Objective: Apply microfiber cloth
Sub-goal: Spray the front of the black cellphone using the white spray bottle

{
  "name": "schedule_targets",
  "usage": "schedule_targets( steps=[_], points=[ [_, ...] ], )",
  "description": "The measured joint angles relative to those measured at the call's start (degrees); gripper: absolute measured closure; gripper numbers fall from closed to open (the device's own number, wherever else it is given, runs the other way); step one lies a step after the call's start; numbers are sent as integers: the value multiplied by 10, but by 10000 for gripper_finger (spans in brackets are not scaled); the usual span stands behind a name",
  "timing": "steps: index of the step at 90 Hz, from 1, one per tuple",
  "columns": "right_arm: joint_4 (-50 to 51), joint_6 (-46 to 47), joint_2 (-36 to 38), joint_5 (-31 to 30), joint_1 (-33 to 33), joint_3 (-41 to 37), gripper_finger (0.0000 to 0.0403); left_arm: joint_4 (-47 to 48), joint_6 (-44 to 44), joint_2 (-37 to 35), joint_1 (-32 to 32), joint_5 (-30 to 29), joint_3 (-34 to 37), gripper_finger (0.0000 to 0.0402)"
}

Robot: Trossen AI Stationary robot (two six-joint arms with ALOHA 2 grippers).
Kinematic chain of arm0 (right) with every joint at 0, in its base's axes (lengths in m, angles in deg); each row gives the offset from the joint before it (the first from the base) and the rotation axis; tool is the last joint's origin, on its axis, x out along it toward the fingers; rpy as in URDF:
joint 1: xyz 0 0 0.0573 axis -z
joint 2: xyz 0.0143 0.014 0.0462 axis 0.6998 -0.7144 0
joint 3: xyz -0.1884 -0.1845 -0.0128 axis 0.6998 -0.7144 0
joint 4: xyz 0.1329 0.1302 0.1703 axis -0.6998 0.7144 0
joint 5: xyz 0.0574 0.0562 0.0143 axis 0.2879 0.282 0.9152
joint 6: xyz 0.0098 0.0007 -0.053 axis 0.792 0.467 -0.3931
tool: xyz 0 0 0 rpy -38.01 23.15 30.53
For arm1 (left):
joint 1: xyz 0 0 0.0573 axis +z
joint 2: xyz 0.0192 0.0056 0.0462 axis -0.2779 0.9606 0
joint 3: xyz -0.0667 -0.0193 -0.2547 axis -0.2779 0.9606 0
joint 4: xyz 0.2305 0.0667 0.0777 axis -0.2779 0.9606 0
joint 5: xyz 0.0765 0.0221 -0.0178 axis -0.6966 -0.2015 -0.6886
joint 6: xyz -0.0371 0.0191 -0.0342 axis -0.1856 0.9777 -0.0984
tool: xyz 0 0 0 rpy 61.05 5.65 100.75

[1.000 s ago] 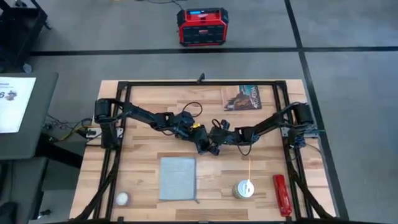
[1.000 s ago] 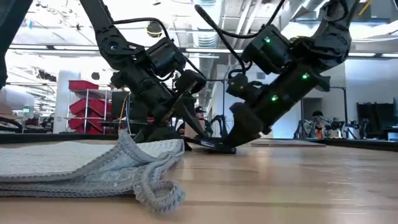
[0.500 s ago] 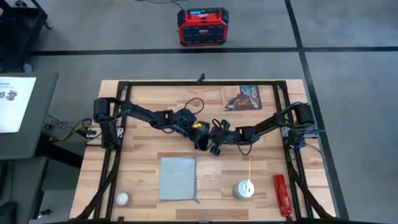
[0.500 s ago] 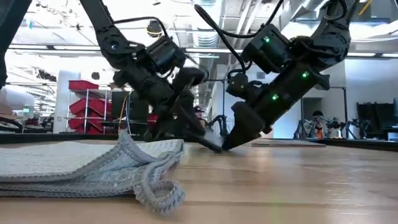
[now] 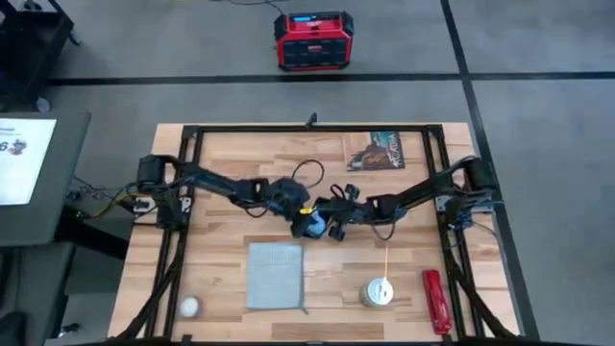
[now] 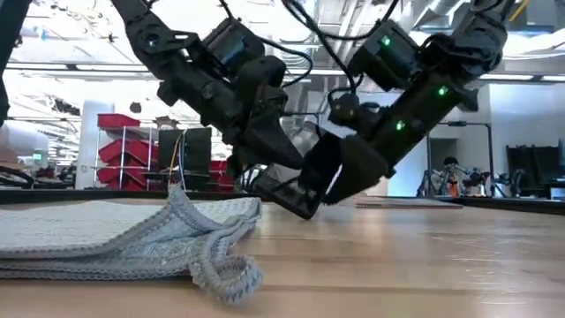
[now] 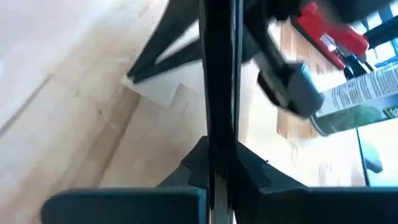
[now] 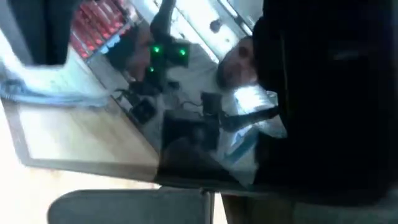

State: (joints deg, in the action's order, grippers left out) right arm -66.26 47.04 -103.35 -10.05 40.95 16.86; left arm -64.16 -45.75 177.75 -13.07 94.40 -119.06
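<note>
A black phone (image 5: 310,227) is tipped up on edge at the table's middle, with both grippers shut on it. My left gripper (image 5: 300,217) comes at it from the left and my right gripper (image 5: 328,227) from the right. In the low view the phone (image 6: 287,196) is a dark slanted slab between them. The pale grey-blue microfiber cloth (image 5: 275,275) lies flat on the table nearer the front edge, untouched, with a rumpled corner (image 6: 216,261) toward the low camera. My left gripper pinches the phone between its two fingers, one on each flat face (image 7: 216,155), so its wrist view sees the slab edge-on. The fingers slant down from the table's far left. The phone is tilted; I cannot tell whether its low corner (image 6: 306,212) touches the table. My right gripper holds the phone's right end (image 6: 316,187), its fingers slanting down from the table's right. The glossy face (image 8: 205,143) fills its wrist view and hides the fingertips, so the kind of hold does not show.
A dark printed booklet (image 5: 374,151) lies at the far edge. Near the front right stand a round container with a stick (image 5: 378,291) and a red tool (image 5: 435,300); a white ball (image 5: 188,307) sits at the front left. A black frame (image 5: 312,129) rims the table.
The phone lay flat on the table a second ago. Both grippers have tipped down onto it and then risen, moving slightly toward the near edge. The phone now stands raised and tilted between them, its bluish face showing from above.
</note>
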Motion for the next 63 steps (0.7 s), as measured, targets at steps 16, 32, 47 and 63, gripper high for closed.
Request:
schedule_targets(
  steps=[16,32,47,63],
  points=[
    [7,-26,44,-21,-4,-1,403,-3,70,-15,-5,-41,1,395],
    [57,-50,129,-84,0,2,403,7,180,-57,1,-157,4,396],
    [122,-61,224,-134,-4,2,403,-38,259,-91,11,-195,3,396],
    [174,-76,304,-169,-23,2,403,-79,321,-90,20,-196,2,397]
  ],
)
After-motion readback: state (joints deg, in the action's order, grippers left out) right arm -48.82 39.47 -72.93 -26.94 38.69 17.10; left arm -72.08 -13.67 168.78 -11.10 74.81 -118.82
